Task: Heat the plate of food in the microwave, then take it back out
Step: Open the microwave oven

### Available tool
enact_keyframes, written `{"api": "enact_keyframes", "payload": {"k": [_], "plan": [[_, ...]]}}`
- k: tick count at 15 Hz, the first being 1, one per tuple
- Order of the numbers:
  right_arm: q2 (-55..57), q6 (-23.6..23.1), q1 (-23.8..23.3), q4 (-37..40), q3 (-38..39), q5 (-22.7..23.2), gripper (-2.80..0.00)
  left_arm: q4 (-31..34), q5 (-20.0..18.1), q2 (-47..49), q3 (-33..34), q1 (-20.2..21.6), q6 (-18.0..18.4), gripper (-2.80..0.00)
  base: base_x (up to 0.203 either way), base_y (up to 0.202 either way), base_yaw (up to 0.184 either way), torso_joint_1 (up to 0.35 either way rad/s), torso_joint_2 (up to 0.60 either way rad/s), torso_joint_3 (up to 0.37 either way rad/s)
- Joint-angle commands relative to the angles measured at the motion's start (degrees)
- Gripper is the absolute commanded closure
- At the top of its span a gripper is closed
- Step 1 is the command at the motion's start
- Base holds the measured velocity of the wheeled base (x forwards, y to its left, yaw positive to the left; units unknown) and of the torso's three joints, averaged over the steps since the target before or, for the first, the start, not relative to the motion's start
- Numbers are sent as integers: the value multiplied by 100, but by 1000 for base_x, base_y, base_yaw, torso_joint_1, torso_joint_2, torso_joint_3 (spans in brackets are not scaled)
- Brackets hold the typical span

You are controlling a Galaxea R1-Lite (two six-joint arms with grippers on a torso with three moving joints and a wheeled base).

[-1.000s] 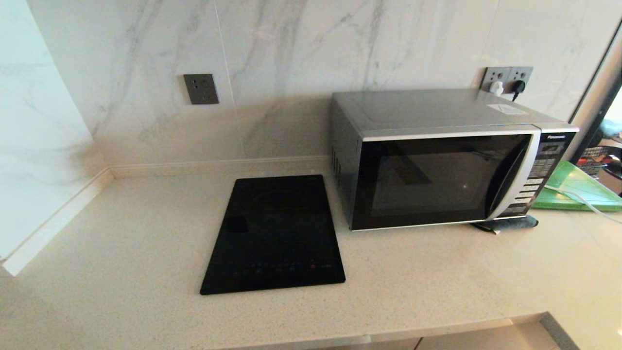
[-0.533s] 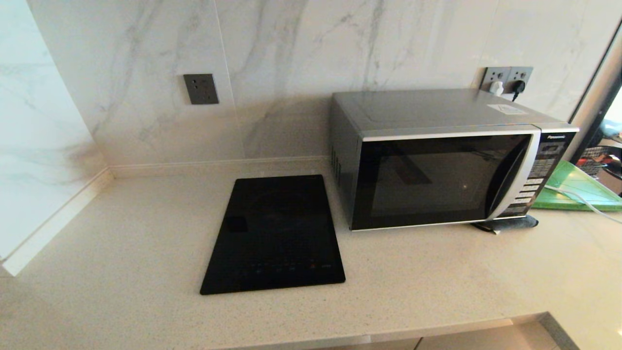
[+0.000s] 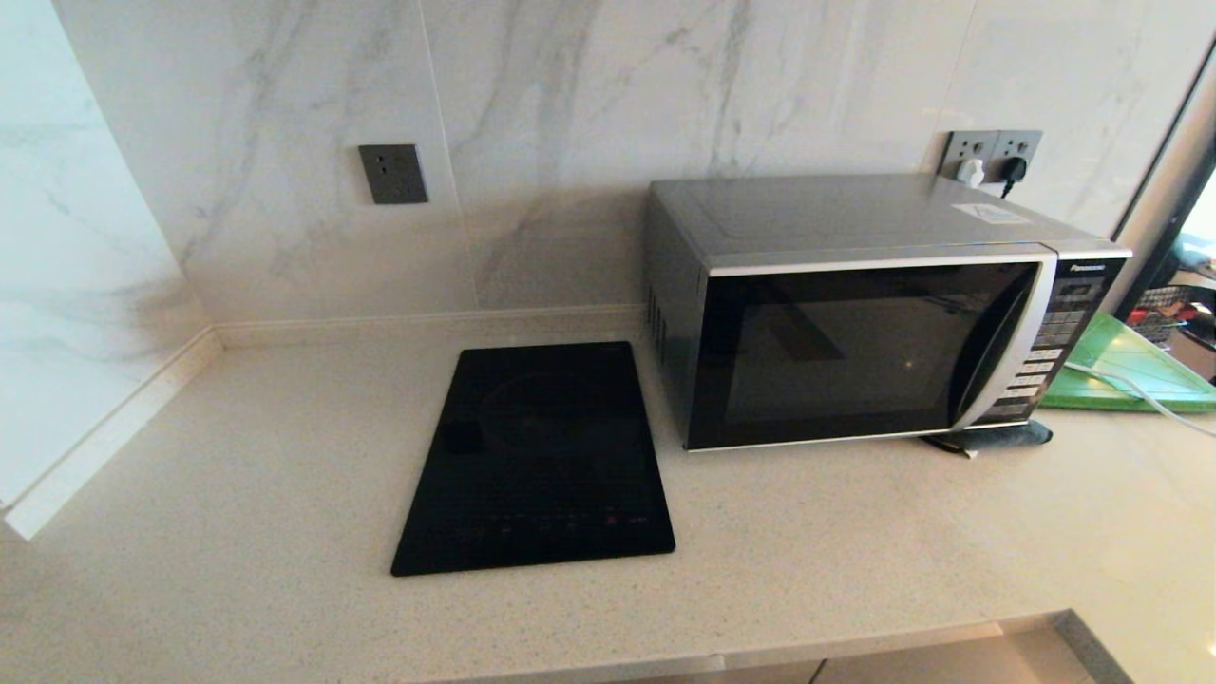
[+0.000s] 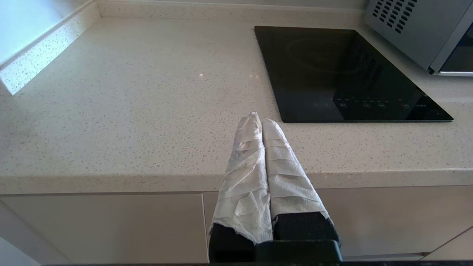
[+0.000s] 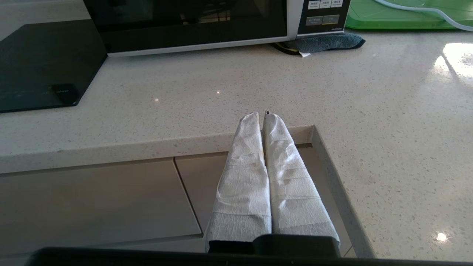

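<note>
Head view, microwave (image 3: 860, 313) door closed (arms unseen), left gripper (image 4: 258, 120) and right gripper (image 5: 260, 116) fingers together, empty.

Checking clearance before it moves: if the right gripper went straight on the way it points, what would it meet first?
Probably the microwave's front: the shut right gripper points over the counter's front edge, nearly level. Along that line stands the microwave, door closed. Depth is unclear.

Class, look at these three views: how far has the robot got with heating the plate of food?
Nothing looks done. The microwave door is shut and no plate shows in any view, on the counter or elsewhere. Nothing is in hand: the left gripper and right gripper are shut and empty, held at the counter's front edge. Left: everything, from finding the plate to loading, heating and removing it.
</note>
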Motion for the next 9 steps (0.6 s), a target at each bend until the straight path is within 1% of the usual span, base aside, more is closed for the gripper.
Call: {"api": "enact_keyframes", "payload": {"k": [1,9], "plan": [[5,1,4,0,9,0,0,-3,3,9,0,2,-2,0,0,0,0,0,0,0],[5,1,1,0,9,0,0,-3,3,9,0,2,-2,0,0,0,0,0,0,0]]}}
